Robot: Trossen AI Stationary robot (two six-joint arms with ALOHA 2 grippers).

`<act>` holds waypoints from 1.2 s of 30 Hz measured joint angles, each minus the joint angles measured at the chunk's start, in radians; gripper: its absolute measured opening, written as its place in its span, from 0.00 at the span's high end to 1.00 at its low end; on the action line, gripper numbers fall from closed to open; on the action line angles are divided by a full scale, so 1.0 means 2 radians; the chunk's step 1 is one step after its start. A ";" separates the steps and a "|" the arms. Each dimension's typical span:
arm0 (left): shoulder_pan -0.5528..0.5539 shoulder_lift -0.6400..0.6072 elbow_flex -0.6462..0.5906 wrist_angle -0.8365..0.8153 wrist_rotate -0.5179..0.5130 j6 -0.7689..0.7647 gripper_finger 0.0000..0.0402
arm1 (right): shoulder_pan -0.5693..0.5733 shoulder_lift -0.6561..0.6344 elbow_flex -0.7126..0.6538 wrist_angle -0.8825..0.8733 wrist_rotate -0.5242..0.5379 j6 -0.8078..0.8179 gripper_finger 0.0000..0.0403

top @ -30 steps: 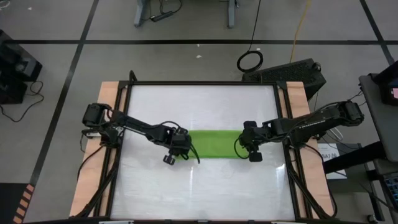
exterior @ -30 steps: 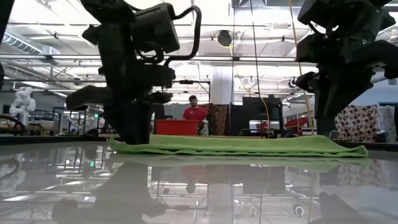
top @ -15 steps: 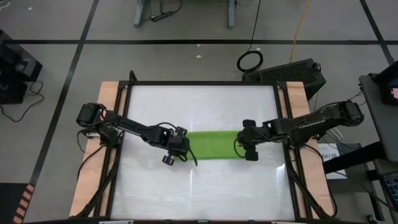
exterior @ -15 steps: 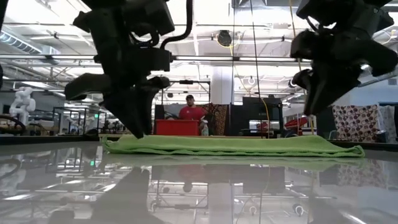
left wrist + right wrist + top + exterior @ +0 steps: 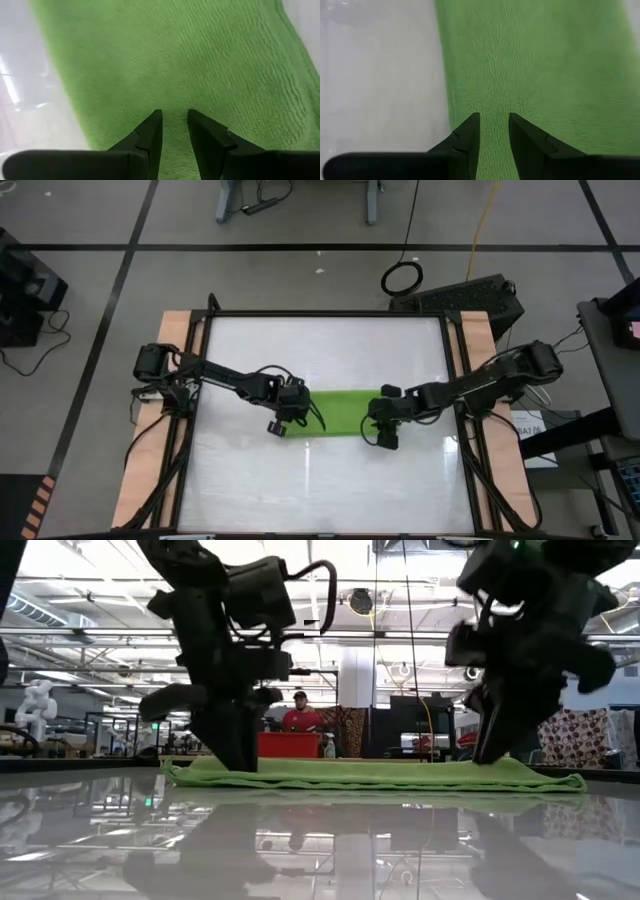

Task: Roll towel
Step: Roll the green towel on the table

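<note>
Worktop (image 5: 250, 480): one, glossy white, wooden side rails.
Arms: two, both reaching inward from opposite worktop sides, wrists bent down at towel ends.
Towel (image 5: 340, 412): one, lime-green, flat strip at worktop centre, between both tools.
Left tool (image 5: 285, 420): on towel's left end; fingers (image 5: 150, 137) narrow, tips pressed into cloth, no cloth pinched between them.
Right tool (image 5: 383, 430): on towel's right end, near its edge; same narrow set, tips on cloth.
Low view only: person (image 5: 299, 715) in red top in room behind.
</note>
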 joint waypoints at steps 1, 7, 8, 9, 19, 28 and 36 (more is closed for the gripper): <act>0.000 0.005 0.000 0.000 0.007 0.000 0.75 | 0.000 0.010 0.000 0.003 0.000 0.005 0.77; -0.006 0.025 0.003 0.004 0.048 -0.035 0.75 | -0.019 0.047 0.001 0.013 0.014 -0.011 0.77; -0.009 0.025 0.002 0.006 0.050 -0.044 0.75 | -0.025 0.050 0.002 0.016 0.024 -0.021 0.77; -0.013 0.025 0.002 0.008 0.052 -0.055 0.75 | -0.032 0.053 0.002 0.021 0.037 -0.031 0.77; -0.062 0.023 0.025 0.006 0.079 -0.196 0.75 | -0.139 0.055 0.000 0.058 0.066 -0.186 0.77; -0.078 0.023 0.033 0.128 0.074 -0.205 0.75 | -0.211 0.049 0.013 0.074 0.088 -0.215 0.77; -0.061 0.022 0.041 0.108 0.043 -0.133 0.75 | -0.148 -0.006 0.022 0.061 0.088 -0.182 0.77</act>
